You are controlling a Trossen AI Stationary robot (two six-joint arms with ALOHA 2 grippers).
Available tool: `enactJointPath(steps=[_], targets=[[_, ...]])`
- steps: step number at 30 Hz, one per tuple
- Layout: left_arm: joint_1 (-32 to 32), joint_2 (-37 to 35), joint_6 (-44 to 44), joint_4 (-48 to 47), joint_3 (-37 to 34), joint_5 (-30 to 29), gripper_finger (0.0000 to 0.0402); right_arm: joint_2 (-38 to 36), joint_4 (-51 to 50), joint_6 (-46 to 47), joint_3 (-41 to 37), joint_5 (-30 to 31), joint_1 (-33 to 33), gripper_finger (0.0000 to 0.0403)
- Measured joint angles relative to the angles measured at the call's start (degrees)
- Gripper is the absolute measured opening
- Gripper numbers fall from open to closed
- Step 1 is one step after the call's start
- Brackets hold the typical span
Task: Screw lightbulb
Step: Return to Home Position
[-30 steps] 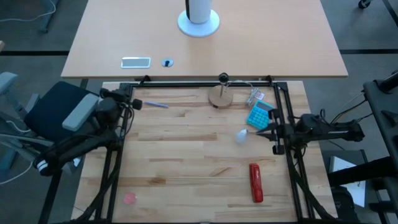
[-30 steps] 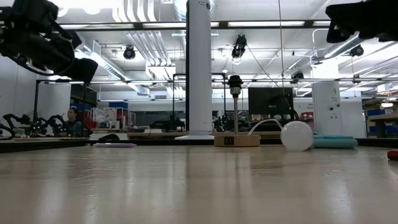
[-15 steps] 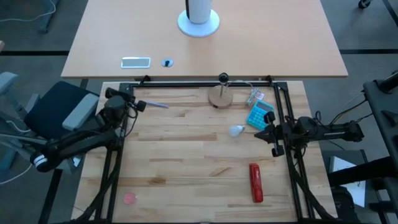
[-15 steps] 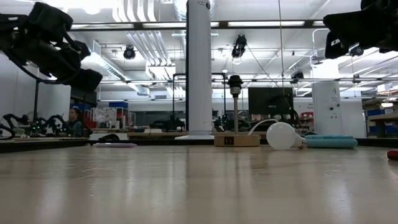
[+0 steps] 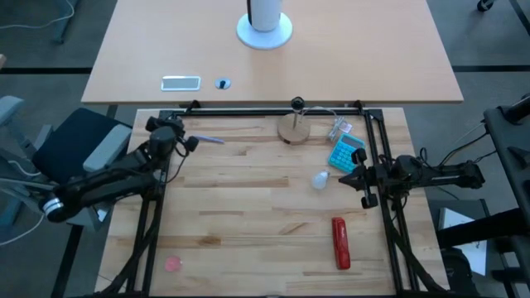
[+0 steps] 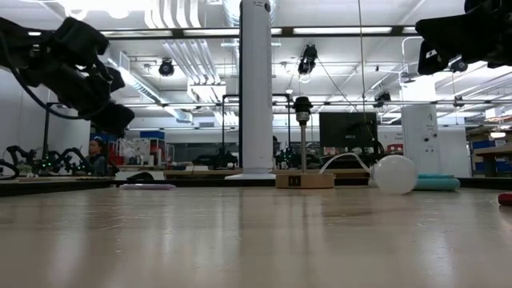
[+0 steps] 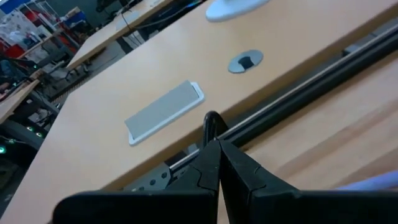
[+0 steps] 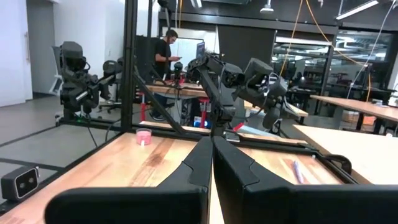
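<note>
- Lightbulb: small and white with a frosted look, a rounded globe tapering to a narrow end. It lay on its side on the wooden table, free of both arms.
- In the low view only its round globe showed, pale and matte, resting on the tabletop; the narrow end could not be made out there.
- Position: right of centre, near the blue calculator and on the side of it away from the table's far edge. It was well apart from the round wooden disc with its thin post.
- Right gripper: at the table's right side, pointing inward toward the bulb and near it, but raised above the surface in the low view. Its wrist view showed the two dark fingers pressed together with nothing between them.
- Left gripper: over the far left corner of the table, close to the black frame rail and just beside a purple pen. Fingers clenched tight and empty in its wrist view.
- Also noted: a red object lay nearer the front edge, below the bulb in the high view.
</note>
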Motion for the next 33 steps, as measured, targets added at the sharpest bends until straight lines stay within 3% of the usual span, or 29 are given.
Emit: enactJointPath(steps=[33], targets=[[0.00,14.31,0.01,0.03,0.00,0.00,0.0000,0.02,-0.02,0.02,0.00,-0.02,0.00,0.0008]])
